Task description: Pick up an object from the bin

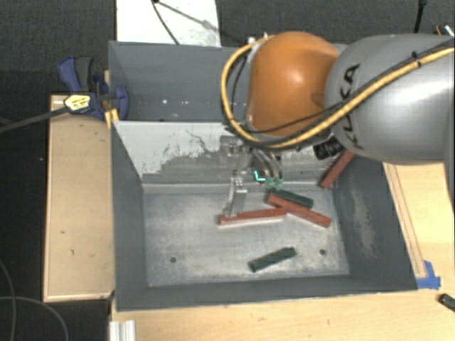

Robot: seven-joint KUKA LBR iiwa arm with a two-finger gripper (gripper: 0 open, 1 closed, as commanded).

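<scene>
At the centre of the bin (pixel 178 240) the gripper (pixel 239 199) is low over the pale-edged red bar (pixel 250 219); how far open, I cannot tell. There are three red bars and two green. A long red bar (pixel 302 212) and a green bar (pixel 291 199) touch at three o'clock, with a loose green bar (pixel 272 258) at five and a leaning red bar (pixel 335 170) at two.
</scene>
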